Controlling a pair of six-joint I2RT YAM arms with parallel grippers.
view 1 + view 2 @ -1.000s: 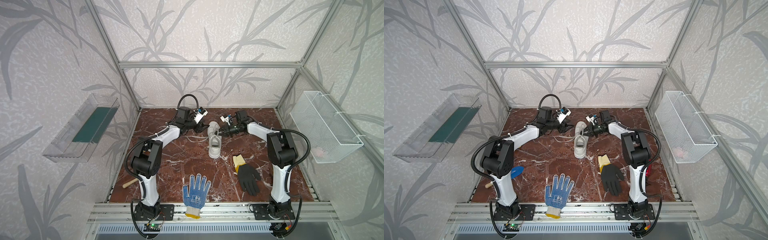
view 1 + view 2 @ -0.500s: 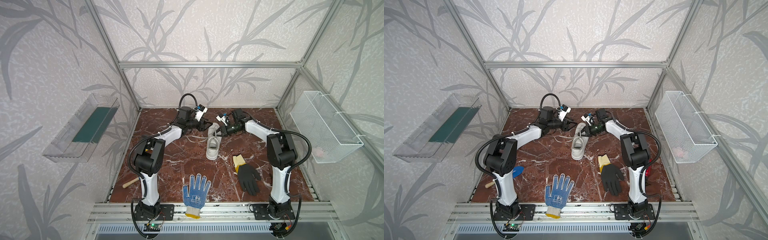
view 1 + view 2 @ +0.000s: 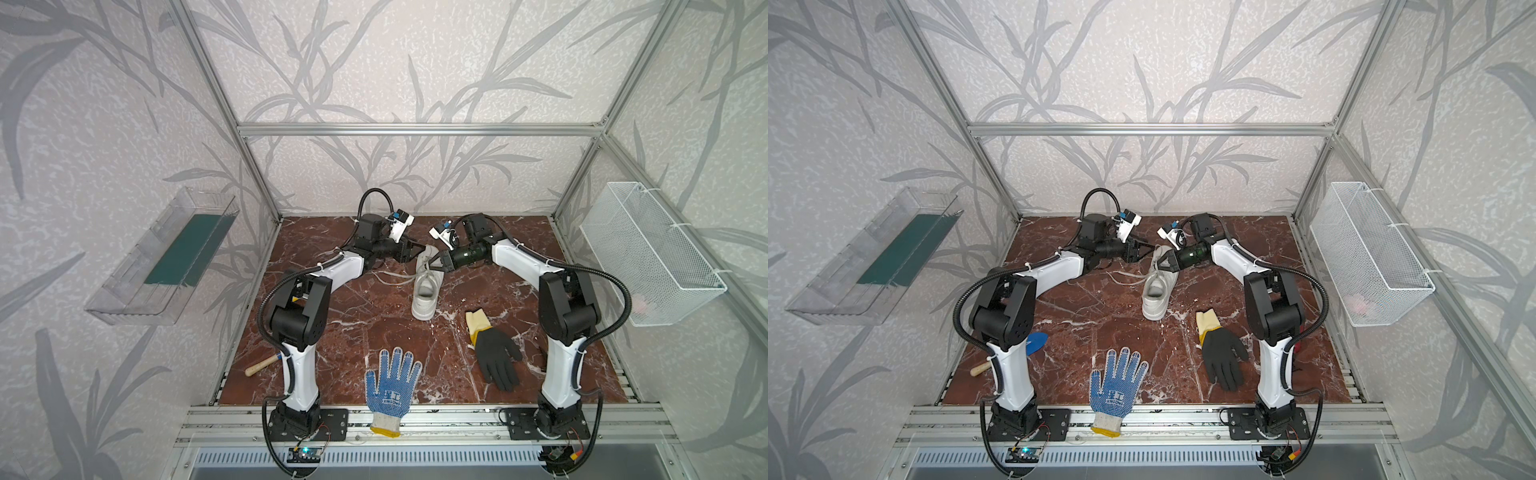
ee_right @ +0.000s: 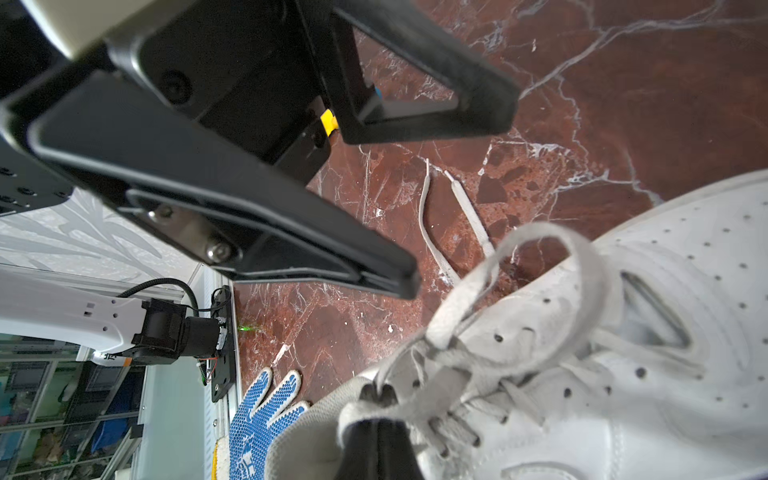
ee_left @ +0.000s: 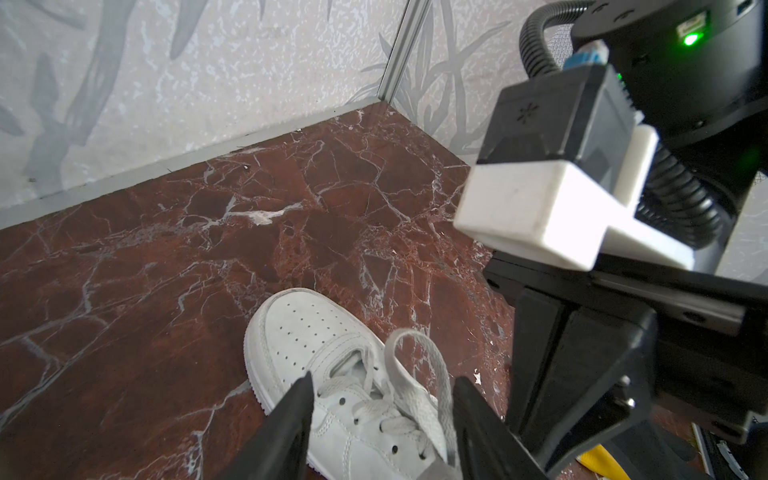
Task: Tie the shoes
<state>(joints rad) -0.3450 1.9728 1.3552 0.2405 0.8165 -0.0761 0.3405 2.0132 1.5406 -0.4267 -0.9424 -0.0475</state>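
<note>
—Closing the left tool [image 5: 382,380] where it hangs is what worries me. Its jaws stand apart on either side of the lace loop [image 4: 536,230]. The loop is limp and sits close to one jaw, so a squeeze there could catch only an edge, or nothing.

—And the right tool [image 4: 376,399]?

—Jaws together, clamped on the lace at the foot of that loop, right at its tips. If it pulls while the left one has no hold, I'd expect the loop to slip flat. The shoe [image 5: 316,332] could also drag across the table [image 5: 166,249], since nothing pins it.

—Where does the shoe lie from the tools?

—Right under both. Its laced throat is just below the left tips, with the toe cap a little beyond them. From the right tool, the eyelets start at the tips and the toe runs off ahead. The loose lace ends [image 4: 469,208] lie on the table past the loop, near the left tool. Farthest off, back toward the arm bases, is a blue-dotted glove [image 4: 257,415].
</note>
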